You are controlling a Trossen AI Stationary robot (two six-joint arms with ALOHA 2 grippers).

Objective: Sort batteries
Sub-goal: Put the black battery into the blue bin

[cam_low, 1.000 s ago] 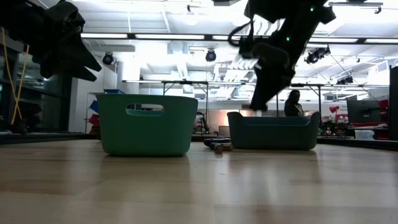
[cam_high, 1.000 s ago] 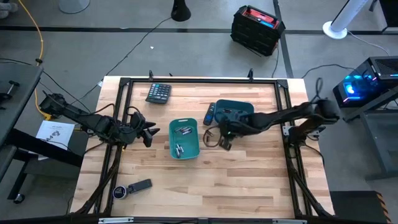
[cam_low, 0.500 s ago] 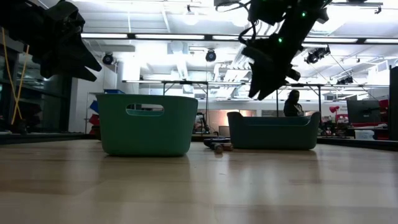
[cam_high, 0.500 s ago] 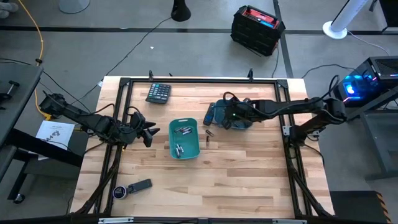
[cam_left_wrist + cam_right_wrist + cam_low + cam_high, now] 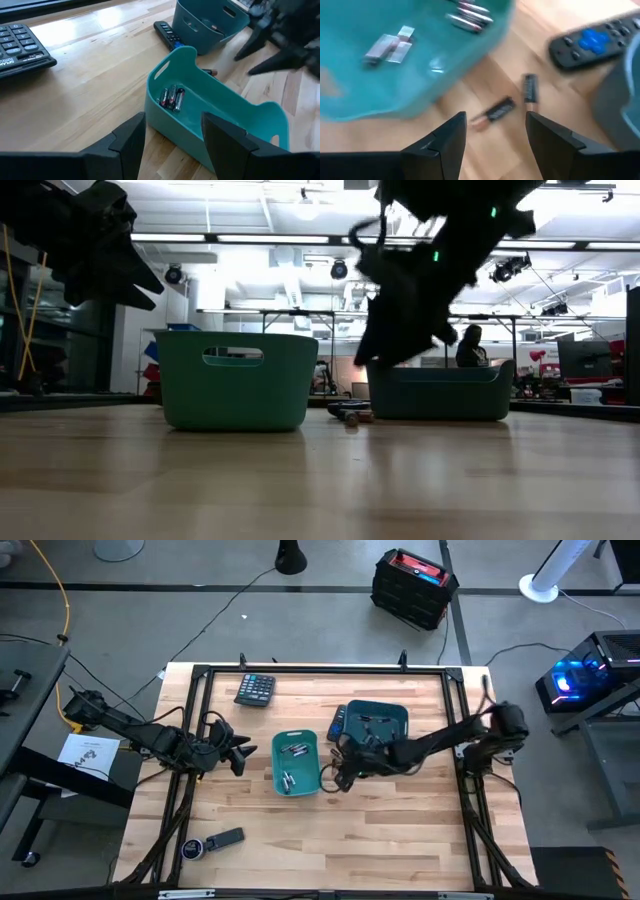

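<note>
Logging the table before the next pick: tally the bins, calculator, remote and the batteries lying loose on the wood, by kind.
Teal plastic bins: 2 (light teal plastic bin, darker teal plastic bin)
Dark rectangular calculator: 1
Long black remote control: 1
Small dark cylindrical batteries loose on the wood: 2
Total: 6

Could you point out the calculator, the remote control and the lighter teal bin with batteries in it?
calculator (image 5: 255, 689): high view, middle of its keypad.
remote control (image 5: 167, 34): left wrist view, on its button face.
lighter teal bin (image 5: 277, 766): high view, on its left rim.
</note>
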